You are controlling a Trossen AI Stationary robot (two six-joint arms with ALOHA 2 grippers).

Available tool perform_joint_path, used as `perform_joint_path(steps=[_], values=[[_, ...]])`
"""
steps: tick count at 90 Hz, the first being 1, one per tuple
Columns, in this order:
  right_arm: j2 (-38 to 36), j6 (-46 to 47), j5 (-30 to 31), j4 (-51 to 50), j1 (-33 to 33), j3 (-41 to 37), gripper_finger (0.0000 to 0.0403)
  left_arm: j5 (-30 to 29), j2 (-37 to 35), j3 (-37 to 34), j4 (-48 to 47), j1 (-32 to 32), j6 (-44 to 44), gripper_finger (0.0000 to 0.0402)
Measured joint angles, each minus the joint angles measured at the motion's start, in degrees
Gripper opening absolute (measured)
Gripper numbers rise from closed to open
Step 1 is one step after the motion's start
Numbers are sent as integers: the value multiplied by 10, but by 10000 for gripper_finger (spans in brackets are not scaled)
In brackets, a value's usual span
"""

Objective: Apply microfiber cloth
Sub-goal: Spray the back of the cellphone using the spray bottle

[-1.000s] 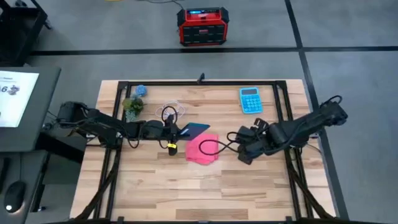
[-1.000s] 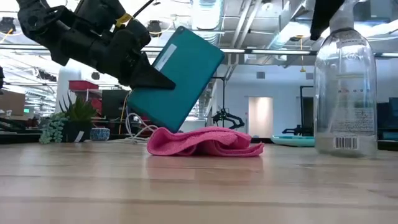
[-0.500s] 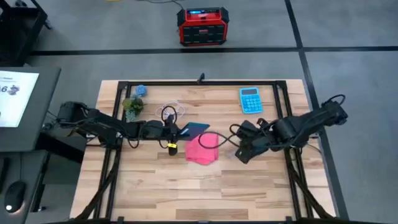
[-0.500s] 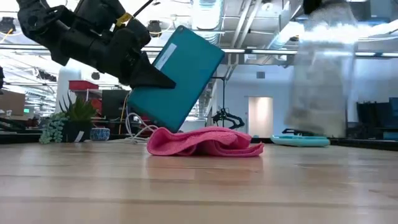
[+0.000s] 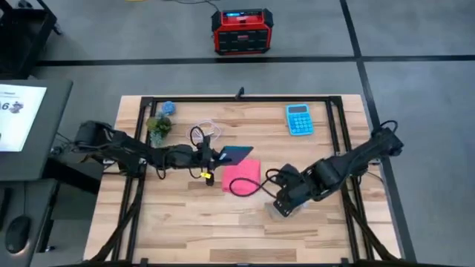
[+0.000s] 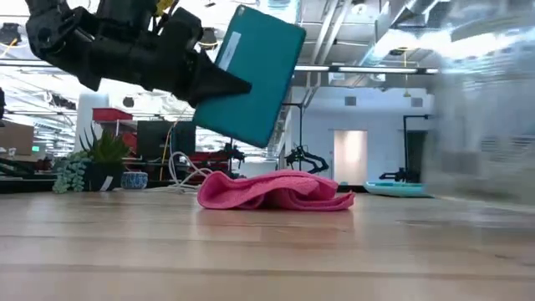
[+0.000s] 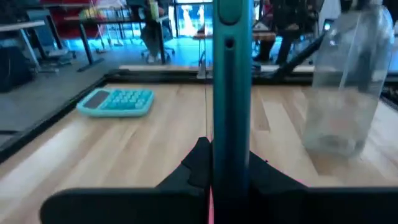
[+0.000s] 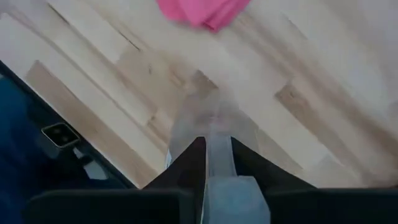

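The pink microfiber cloth (image 5: 241,176) lies crumpled on the wooden table near its middle, also seen in the low view (image 6: 276,191). Just left of and above it, my left gripper (image 5: 214,156) is shut on a teal tablet (image 5: 236,153), which hangs tilted above the cloth's far-left part (image 6: 251,75). Near-right of the cloth, my right gripper (image 5: 288,199) is shut on a clear spray bottle (image 5: 283,208), which the left wrist view shows upright (image 7: 342,81). My left gripper pinches the tablet between its two fingers (image 7: 198,163), one on each flat face, at the tablet's left end (image 6: 219,88). The fingers come level from the table's left. The tablet is lifted clear of the cloth, on edge and tilted. My right gripper pinches the bottle's top part (image 8: 217,165) between its two fingers (image 8: 189,163), coming slantwise from above and the table's right. The bottle stays upright below the fingers; whether its base (image 7: 334,147) rests on the table I cannot tell.
A blue calculator (image 5: 299,119) lies at the far right of the table. A small plant (image 5: 158,126), a blue object (image 5: 167,108) and a white cable (image 5: 208,132) sit at the far left. A black frame (image 5: 237,99) runs round the table top.
My right gripper has carried the spray bottle from the cloth's right side toward the table's near edge, and it now stands near-right of the cloth. My left gripper has raised the tablet a little, so its lower end hangs higher above the cloth. The cloth has stayed put.
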Motion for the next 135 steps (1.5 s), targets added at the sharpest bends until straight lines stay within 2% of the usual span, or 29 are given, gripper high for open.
perform_joint_path(steps=[23, 47, 74, 92, 114, 135], values=[[4, -53, 5, 20, -1, 26, 59, 7, 49, 8, 5, 0, -12, 9], [6, -69, 7, 21, -5, 26, 117, 8, 49, 8, 14, 0, -6, 9], [6, -116, 21, 73, -8, 27, 191, 8, 49, 8, 22, 0, -7, 9], [6, -176, 81, 73, 3, 55, 194, 8, 49, 8, 36, 0, -14, 9], [6, -266, 193, 74, 45, 98, 187, 8, 25, 10, 30, 1, -27, 9], [2, -358, 183, 101, 100, 108, 187, 7, -16, 10, 0, 3, -27, 9]])
